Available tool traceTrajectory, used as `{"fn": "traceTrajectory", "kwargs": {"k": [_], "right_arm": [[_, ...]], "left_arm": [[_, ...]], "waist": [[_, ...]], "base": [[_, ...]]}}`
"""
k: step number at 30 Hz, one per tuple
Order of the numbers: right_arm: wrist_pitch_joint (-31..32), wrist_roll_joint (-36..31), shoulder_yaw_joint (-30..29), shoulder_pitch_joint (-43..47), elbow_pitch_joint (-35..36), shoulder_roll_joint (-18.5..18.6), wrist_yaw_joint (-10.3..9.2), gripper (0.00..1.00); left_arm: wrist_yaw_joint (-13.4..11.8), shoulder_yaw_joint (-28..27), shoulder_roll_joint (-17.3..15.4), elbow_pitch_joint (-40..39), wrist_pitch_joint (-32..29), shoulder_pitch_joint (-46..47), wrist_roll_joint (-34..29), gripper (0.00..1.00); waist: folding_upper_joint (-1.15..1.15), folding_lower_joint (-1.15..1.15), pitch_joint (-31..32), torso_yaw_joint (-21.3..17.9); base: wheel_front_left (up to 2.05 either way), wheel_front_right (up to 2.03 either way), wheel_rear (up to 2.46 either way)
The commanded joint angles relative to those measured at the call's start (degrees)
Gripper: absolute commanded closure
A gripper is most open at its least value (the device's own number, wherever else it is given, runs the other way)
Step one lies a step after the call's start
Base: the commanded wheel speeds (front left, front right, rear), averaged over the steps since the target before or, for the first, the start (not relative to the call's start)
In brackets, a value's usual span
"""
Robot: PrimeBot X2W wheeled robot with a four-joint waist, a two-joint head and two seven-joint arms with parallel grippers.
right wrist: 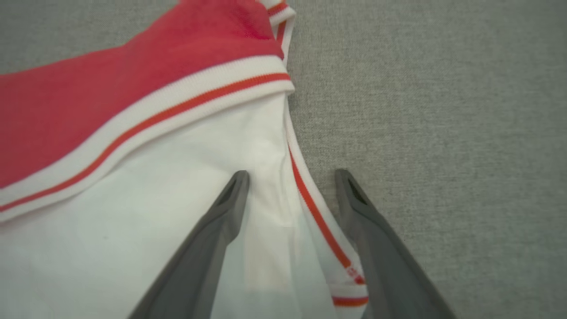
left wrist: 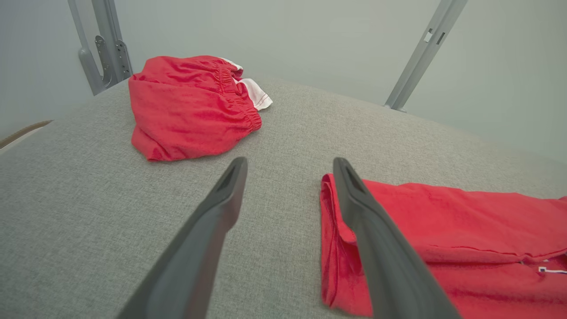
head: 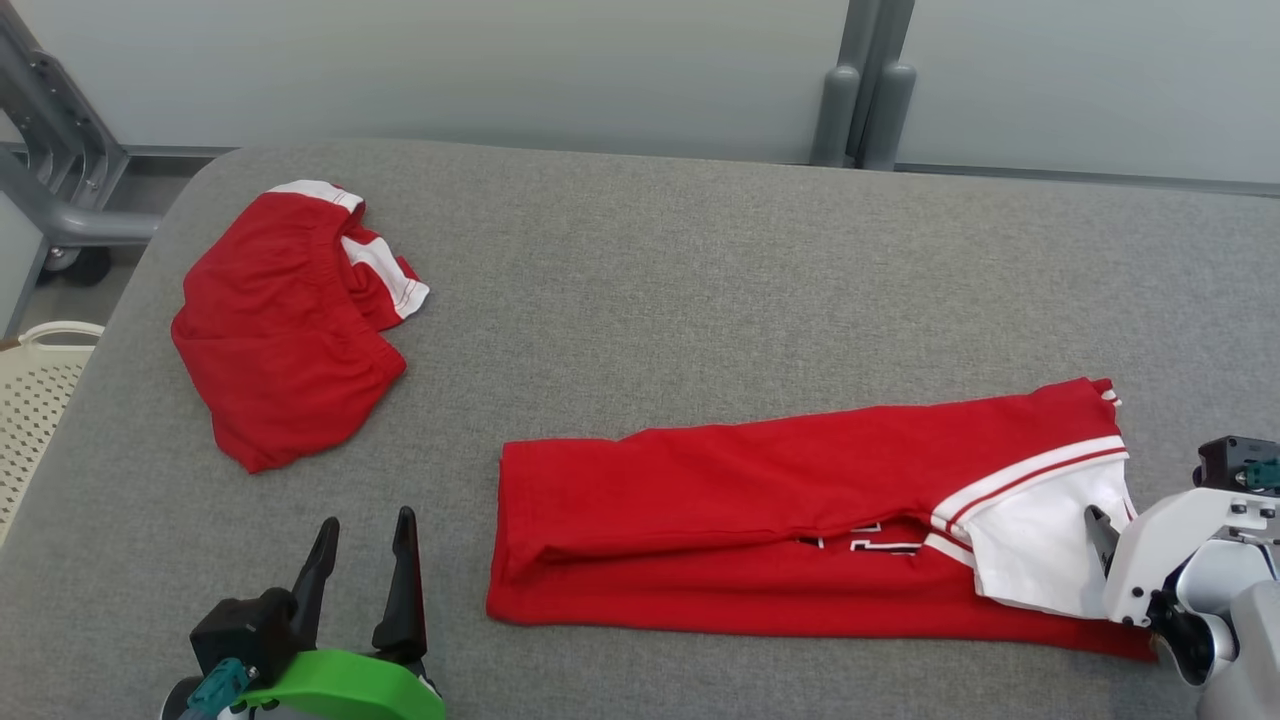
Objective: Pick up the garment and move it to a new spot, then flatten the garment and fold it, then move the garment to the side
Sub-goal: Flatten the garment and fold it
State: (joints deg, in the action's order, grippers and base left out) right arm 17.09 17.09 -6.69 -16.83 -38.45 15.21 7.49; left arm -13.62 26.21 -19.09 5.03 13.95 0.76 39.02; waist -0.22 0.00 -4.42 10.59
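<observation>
1. Now flat on the tabletop (head: 650,300): garment (head: 780,500), folded lengthwise into a long red strip, white end with striped trim at its right.
2. Over that white end, right pincer (right wrist: 292,175), spread wide, holding nothing; one finger above white cloth, the other just past the striped hem over bare tabletop; touching or not, cannot tell.
3. Just off the garment's left end, near side, left pincer (head: 367,520), spread wide, empty.
4. Well apart from the garment, beyond its left end and farther back: shorts (head: 285,330), red with white trim, bunched.
5. Farther left than the shorts, past the tabletop edge: pale basket (head: 35,400).
</observation>
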Motion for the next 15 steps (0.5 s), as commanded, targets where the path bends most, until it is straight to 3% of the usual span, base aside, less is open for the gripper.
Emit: {"fn": "traceTrajectory", "kwargs": {"k": [1, 6, 8, 10, 12, 13, 15], "right_arm": [[0.4, 0.6, 0.8, -0.4, -0.8, 0.1, 0.0, 0.0], [1.8, 3.0, 5.1, -1.3, -3.0, -0.1, 0.03, 0.02], [2.1, 3.6, 6.9, -1.3, -3.4, -0.1, 0.04, 0.55], [1.6, 4.0, 8.2, -1.5, -3.6, 0.0, 0.03, 0.71], [0.6, 4.0, 8.8, -1.9, -3.7, 0.3, 0.02, 0.95], [0.1, 3.9, 8.9, -2.2, -3.8, 0.4, 0.01, 1.0], [-1.1, 3.6, 8.9, -2.8, -3.9, 0.8, -0.05, 1.0]], "left_arm": [[0.0, 0.0, -0.2, 0.1, 0.2, 1.0, -0.2, 0.0], [-0.2, 0.0, -0.5, 0.2, 0.2, 0.6, 0.0, 0.0], [-0.2, 0.1, -0.6, 0.1, 0.0, 0.6, 0.0, 0.0], [-0.2, 0.1, -0.7, 0.1, -0.1, 0.5, 0.0, 0.0], [-0.4, 0.2, -0.8, 0.0, -0.2, 0.3, 0.1, 0.0], [-0.4, 0.2, -0.9, 0.0, -0.2, 0.1, 0.1, 0.0], [-0.3, 0.2, -1.0, 0.0, -0.2, -0.3, 0.2, 0.0]], "waist": [[0.22, 0.0, 0.0, 0.0], [0.22, 0.0, 0.3, -0.4], [0.22, 0.0, 0.4, -0.7], [0.22, 0.0, 0.5, -1.0], [0.22, 0.0, 0.7, -1.4], [0.22, 0.0, 0.9, -1.7], [0.22, 0.0, 1.3, -2.3]], "base": [[0.0, 0.0, 0.0], [0.0, 0.0, 0.0], [0.0, 0.0, 0.0], [0.0, 0.0, 0.0], [0.0, 0.0, 0.0], [0.0, 0.0, 0.0], [0.0, 0.0, 0.0]]}}
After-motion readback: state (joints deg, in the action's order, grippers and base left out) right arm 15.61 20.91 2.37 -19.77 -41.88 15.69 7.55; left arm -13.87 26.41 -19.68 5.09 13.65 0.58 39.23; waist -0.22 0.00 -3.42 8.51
